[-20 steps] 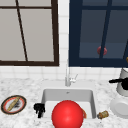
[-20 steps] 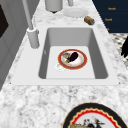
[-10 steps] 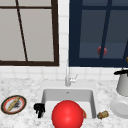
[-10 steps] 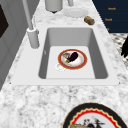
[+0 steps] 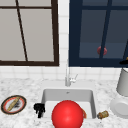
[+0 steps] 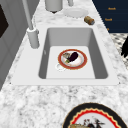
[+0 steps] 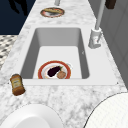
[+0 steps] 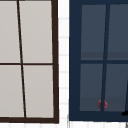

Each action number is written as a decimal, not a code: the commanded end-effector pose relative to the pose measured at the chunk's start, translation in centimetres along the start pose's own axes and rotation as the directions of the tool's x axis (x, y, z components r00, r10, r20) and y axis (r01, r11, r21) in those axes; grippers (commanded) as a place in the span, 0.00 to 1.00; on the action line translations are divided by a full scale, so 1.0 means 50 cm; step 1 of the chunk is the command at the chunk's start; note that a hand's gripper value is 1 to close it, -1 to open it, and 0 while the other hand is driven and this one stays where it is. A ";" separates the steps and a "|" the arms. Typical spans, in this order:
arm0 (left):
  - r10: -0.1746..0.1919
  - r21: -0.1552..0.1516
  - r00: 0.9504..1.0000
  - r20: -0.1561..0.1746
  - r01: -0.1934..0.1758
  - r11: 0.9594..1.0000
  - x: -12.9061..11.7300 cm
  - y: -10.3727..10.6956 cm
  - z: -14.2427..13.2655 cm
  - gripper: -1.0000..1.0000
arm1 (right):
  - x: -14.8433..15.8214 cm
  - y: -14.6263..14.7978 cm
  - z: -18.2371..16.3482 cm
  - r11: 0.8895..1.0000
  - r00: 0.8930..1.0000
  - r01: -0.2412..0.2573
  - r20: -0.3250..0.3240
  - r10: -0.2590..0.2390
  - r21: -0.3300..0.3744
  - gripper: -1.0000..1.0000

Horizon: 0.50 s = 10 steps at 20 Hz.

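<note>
Plate (image 6: pixel 80 62) bearing an aubergine (image 6: pixel 73 56) lay flat on the sink (image 6: pixel 98 53) floor. Stiff, probably breakable and slick, it looked best lifted by its red rim. The left hand (image 5: pixel 39 109) hung loose-fingered before the sink's front left corner, touching nothing; the pose of the right hand (image 5: pixel 124 62) above the grey pot (image 5: pixel 123 83) could not be told.

Right hand climbed at the frame's right edge

Over the last second we saw the right hand (image 5: pixel 124 61) lift from beside the grey pot (image 5: pixel 123 82) to just above its rim, drifting slightly rightward, until it stood against the dark glass-doored cabinet.
</note>
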 end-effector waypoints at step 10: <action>0.000 0.000 1.000 0.000 0.000 1.000 0.000 0.000 0.000 0.50 | 0.113 0.084 0.025 0.992 0.994 0.086 -0.052 -0.092 -0.097 0.00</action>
